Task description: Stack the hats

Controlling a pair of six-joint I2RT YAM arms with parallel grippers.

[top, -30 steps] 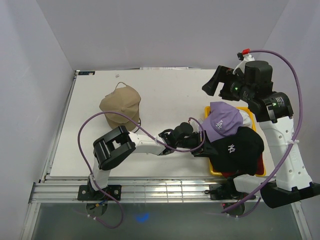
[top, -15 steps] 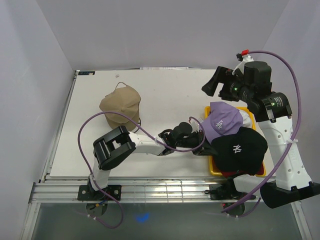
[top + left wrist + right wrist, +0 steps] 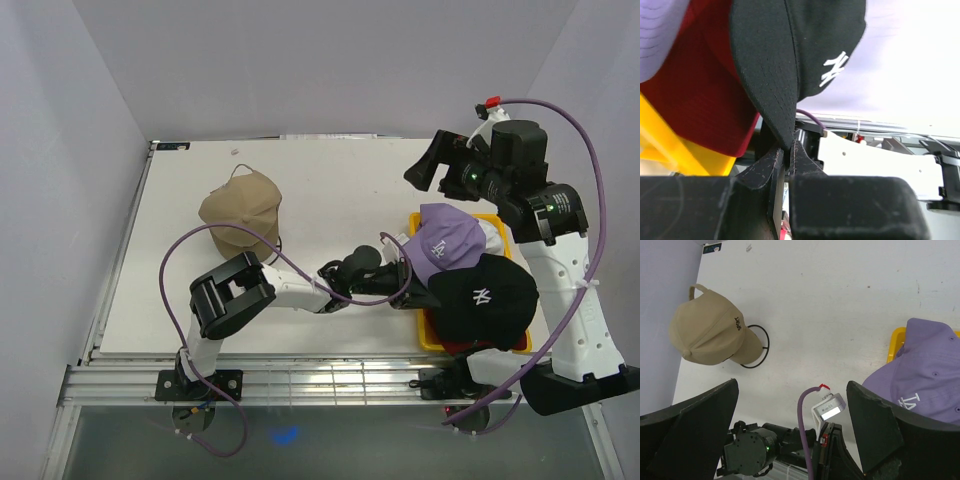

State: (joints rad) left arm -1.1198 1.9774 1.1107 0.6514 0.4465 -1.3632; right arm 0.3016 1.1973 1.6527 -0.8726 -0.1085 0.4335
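Pinching the brim of the black cap [image 3: 485, 298] at its very edge, the left gripper [image 3: 788, 150] has its fingers pressed together on the thin fabric. The cap lies in the yellow tray [image 3: 427, 338], over the dark red cap [image 3: 695, 100] and touching the lavender cap [image 3: 445, 240]. The tan cap [image 3: 240, 208] sits well apart on the tabletop [image 3: 340, 190]. The right gripper [image 3: 430, 167] hovers spread and empty. With so shallow a hold, the brim could slip free during a lift, or the crown might drag its neighbours out of the tray.
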